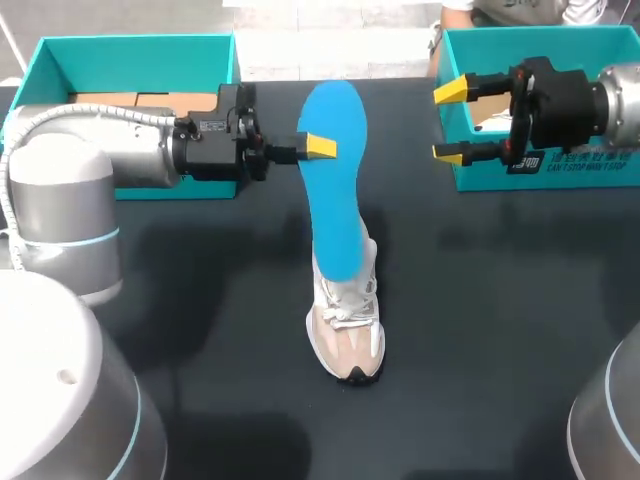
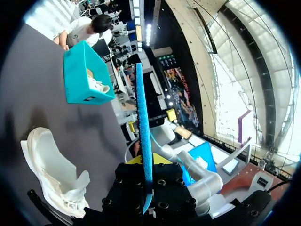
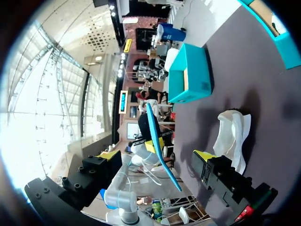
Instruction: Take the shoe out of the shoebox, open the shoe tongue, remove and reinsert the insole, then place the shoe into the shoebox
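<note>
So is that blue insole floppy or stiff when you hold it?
Probably bendy: the blue insole curves a little beyond the left pincer. Likely light too, since it looks very thin edge-on and one pinch holds it.

My left arm (image 1: 90, 150) came in from the left and lay level above the bench, its grey forearm running straight across to the black wrist. Its claw (image 1: 318, 147) pointed toward the middle, fingers pinched together on the blue insole (image 1: 335, 190), with one yellow tip showing on the near face. My right arm (image 1: 620, 100) entered from the far right, also held level, wrist turned inward. Its claw (image 1: 450, 122) faced the left one, well apart from it, with its two yellow-tipped fingers spread wide, one farther from me than the other.
</note>
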Controlling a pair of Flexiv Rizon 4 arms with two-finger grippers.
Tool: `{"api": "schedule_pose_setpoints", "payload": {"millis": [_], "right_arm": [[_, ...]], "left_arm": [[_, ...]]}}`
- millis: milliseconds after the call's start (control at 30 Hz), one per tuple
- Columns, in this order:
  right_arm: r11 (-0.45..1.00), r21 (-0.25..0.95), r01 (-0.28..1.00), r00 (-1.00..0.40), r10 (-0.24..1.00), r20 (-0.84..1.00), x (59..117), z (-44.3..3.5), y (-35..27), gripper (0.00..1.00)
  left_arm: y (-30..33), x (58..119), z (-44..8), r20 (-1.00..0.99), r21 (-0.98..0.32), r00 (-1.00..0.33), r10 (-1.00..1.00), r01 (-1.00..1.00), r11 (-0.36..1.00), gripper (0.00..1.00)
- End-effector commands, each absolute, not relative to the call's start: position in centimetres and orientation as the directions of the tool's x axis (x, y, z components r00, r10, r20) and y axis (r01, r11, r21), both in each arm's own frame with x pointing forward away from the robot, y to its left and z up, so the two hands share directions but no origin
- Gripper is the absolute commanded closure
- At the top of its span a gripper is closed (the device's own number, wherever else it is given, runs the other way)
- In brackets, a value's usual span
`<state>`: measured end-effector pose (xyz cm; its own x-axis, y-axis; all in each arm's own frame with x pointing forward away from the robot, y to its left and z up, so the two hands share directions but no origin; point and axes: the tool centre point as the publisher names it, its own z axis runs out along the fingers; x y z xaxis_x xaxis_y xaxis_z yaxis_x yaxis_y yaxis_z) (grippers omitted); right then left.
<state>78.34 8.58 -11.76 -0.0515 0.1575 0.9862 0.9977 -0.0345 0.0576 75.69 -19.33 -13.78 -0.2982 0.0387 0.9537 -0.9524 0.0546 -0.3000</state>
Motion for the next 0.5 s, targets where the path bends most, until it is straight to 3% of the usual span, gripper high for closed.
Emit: {"api": "schedule_pose_setpoints", "payload": {"millis": [33,67,233,500], "right_arm": [[-0.103,0.148,0.984,-0.101,0.365,0.925,76.6,-9.7,9.2,0.0],[-0.118,0.153,0.981,-0.084,0.453,0.888,76.4,-9.4,9.3,0.0],[-0.129,0.146,0.981,-0.024,0.665,0.747,75.3,-8.7,10.6,0.0],[-0.131,0.096,0.987,0.026,0.709,0.704,75.0,-9.0,11.6,0.0]], "left_arm": [[-19.9,76.4,-14.3,0.961,-0.274,-0.27,0.052,-0.959,0.072,1.0],[-20.0,76.5,-14.3,0.968,-0.244,-0.239,0.07,-0.968,0.067,1.0],[-19.9,77.2,-15.1,0.983,-0.171,-0.167,0.077,-0.984,0.057,1.0],[-20.1,77.8,-15.8,0.992,-0.105,-0.101,0.073,-0.993,0.044,1.0]]}}
